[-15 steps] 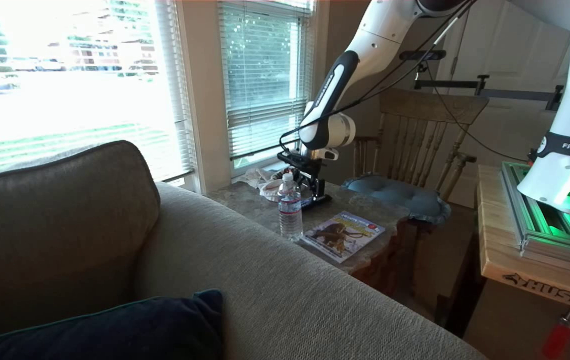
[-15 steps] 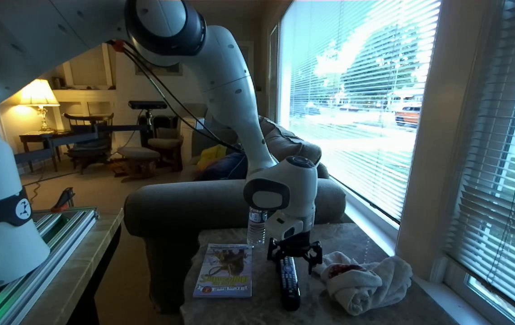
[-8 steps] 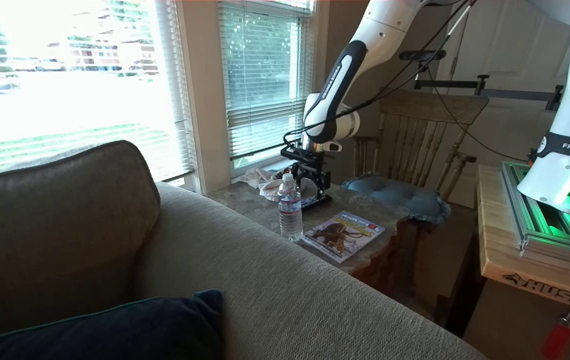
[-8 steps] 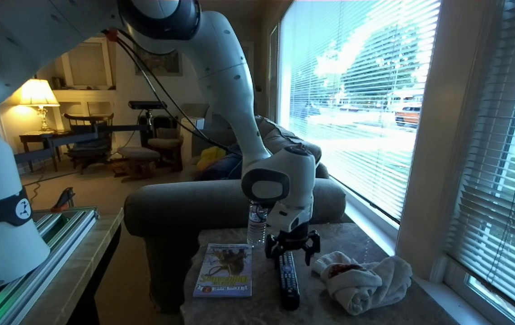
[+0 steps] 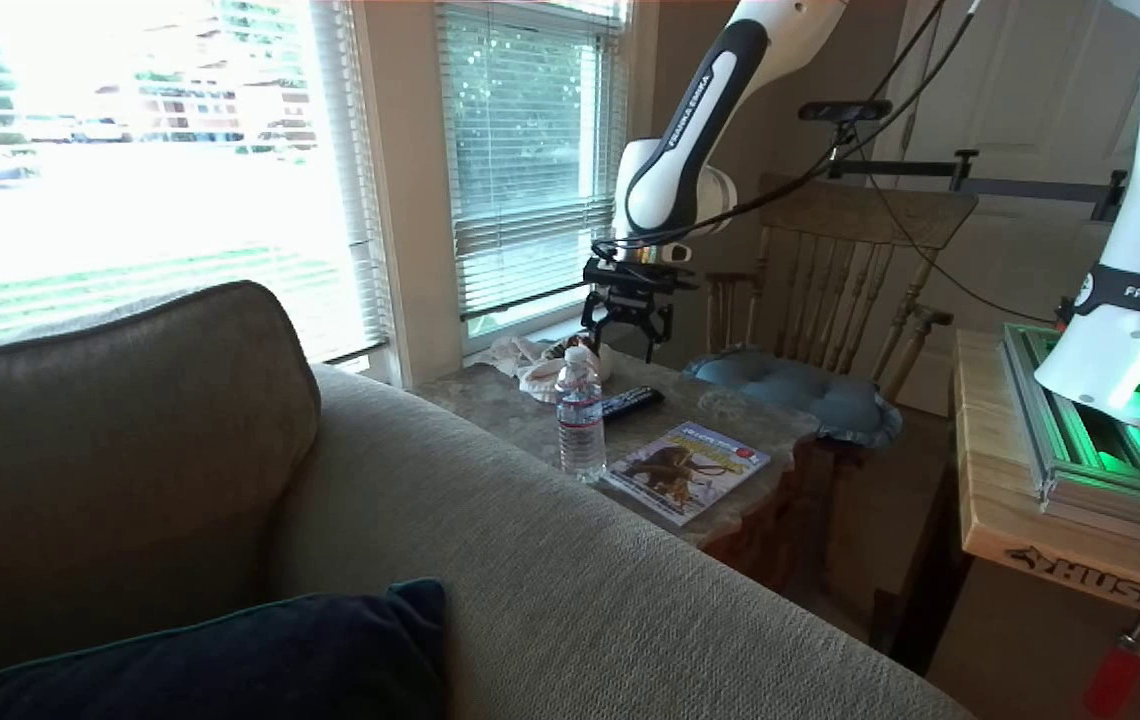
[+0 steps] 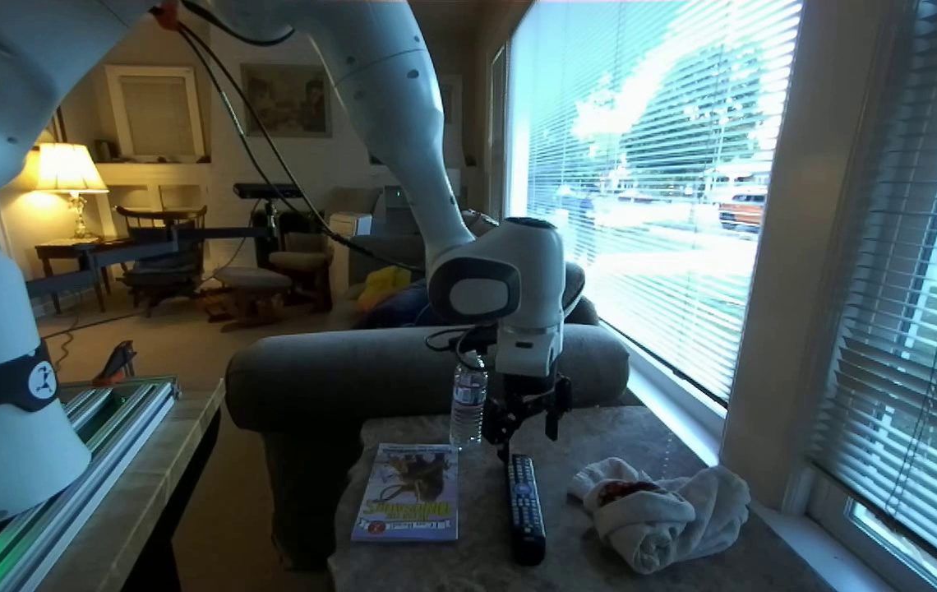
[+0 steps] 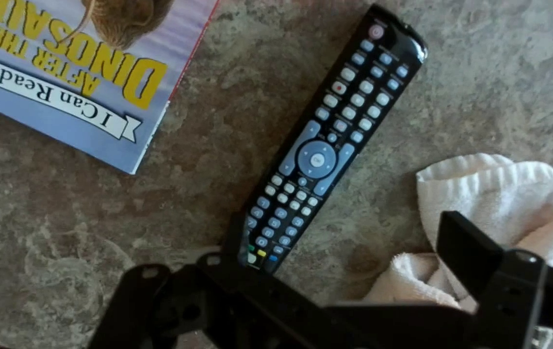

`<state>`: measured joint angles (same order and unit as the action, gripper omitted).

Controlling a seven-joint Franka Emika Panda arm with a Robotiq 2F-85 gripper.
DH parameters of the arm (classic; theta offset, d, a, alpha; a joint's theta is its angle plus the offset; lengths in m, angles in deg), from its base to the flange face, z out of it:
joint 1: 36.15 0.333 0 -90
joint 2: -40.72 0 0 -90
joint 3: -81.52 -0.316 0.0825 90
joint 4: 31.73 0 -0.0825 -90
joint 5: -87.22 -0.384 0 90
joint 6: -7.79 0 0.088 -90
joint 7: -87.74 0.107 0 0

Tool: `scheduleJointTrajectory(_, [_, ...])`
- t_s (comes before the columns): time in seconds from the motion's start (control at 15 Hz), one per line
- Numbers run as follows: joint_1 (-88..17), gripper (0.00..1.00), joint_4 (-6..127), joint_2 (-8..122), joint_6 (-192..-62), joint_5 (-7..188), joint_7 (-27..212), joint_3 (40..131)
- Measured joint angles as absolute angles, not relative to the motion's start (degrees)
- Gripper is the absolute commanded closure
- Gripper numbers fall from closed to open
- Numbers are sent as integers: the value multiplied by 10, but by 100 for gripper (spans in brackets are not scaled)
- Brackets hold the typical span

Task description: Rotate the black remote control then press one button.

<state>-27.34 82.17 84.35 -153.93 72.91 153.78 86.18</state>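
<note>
The remote [image 7: 317,160] lies on the table [image 7: 179,203], slanting from upper right of centre to lower centre in the wrist view. The pincer [image 7: 347,230] stands wide, holding nothing. The remote is probably light, stiff and slippery; grip its long sides at mid-length.

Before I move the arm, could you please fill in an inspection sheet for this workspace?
Surface: mottled tabletop, with the items below.
Job's things: black remote control, lying flat, buttons up, between book and cloth.
Clutter: book, cover up; clear plastic bottle, upright, capped; bunched pale cloth.
Gripper: open above the tabletop, holding nothing.
Cables: black cables run along the arm.
Surroundings: sofa beside the tabletop; wooden chair; blind-covered windows.
</note>
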Motion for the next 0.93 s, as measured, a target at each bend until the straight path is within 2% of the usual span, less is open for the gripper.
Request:
scheduleJointTrajectory(0.4, [-270, 0, 834, 834, -1537, 731, 1514, 862])
scheduleJointTrajectory(0.93, [-283, 0, 834, 834, -1537, 739, 1283, 849])
